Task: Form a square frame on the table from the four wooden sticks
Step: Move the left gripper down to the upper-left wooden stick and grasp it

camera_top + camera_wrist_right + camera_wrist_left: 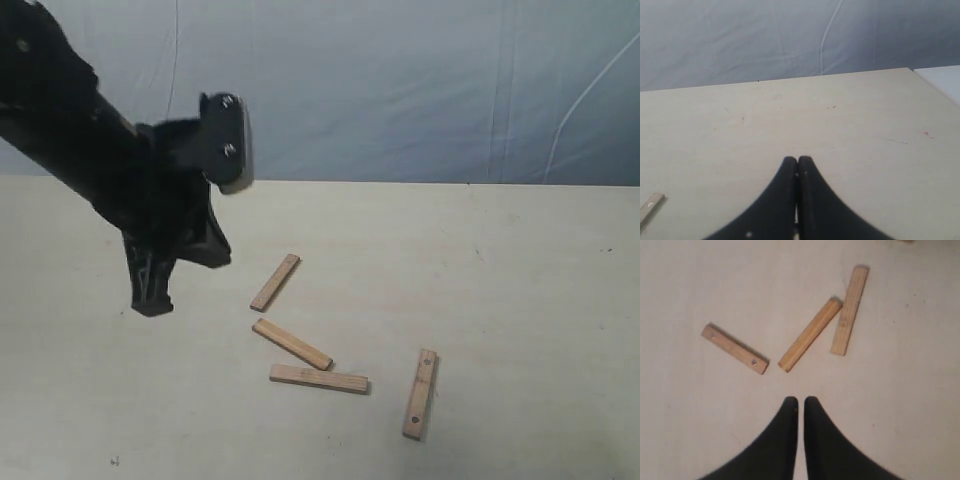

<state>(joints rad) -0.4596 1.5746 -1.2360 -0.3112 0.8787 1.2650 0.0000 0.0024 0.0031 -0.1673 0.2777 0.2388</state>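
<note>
— Is the square frame taking shape yet?

— Not at all. The four small flat light-brown wooden sticks point(810, 335) are all lying loose on the wide pale beige table point(530, 290). The upper stick point(275, 282) is slanting. The middle stick point(292, 344) and lower stick point(319, 378) may be touching at one end; I'm not managing to tell. The fourth stick point(421, 393) is sitting apart, rightward.

— And the pincers?

— The black left gripper point(152, 303) is hovering beside the sticks, jaws nearly together, gripping nothing. The black right gripper point(797, 161) is pressed closed, also empty.

— Room to work?

— Plenty. Bare table is stretching all round, and its edges are lying well away.
</note>
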